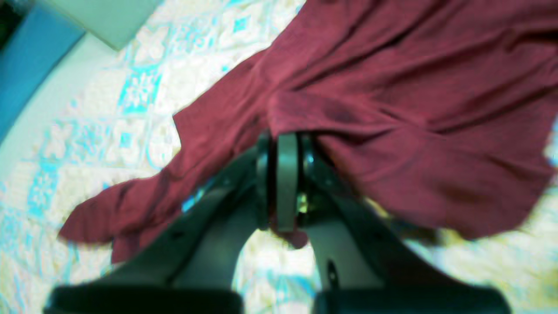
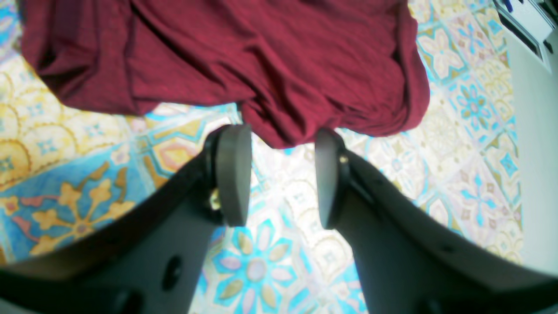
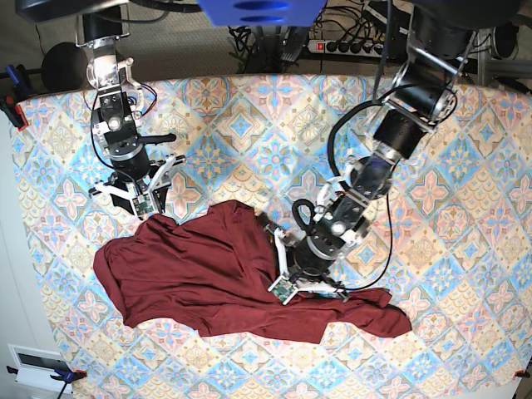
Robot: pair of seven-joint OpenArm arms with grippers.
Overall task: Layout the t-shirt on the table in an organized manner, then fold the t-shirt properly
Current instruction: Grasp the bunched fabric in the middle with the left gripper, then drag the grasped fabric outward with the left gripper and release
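The maroon t-shirt lies crumpled on the patterned table, left of centre, with a long strip trailing off to the right. My left gripper is raised above the shirt's right side. In the left wrist view the left gripper is shut on a fold of the t-shirt, and cloth pokes out below the pads. My right gripper sits at the shirt's upper left edge. In the right wrist view the right gripper is open, and the hem of the t-shirt just reaches between its fingertips.
The table's cloth runs out to a white edge on the left of the base view, where a white box sits near the front corner. Cables and a power strip lie behind the table. Red clamps hold the cloth's corners.
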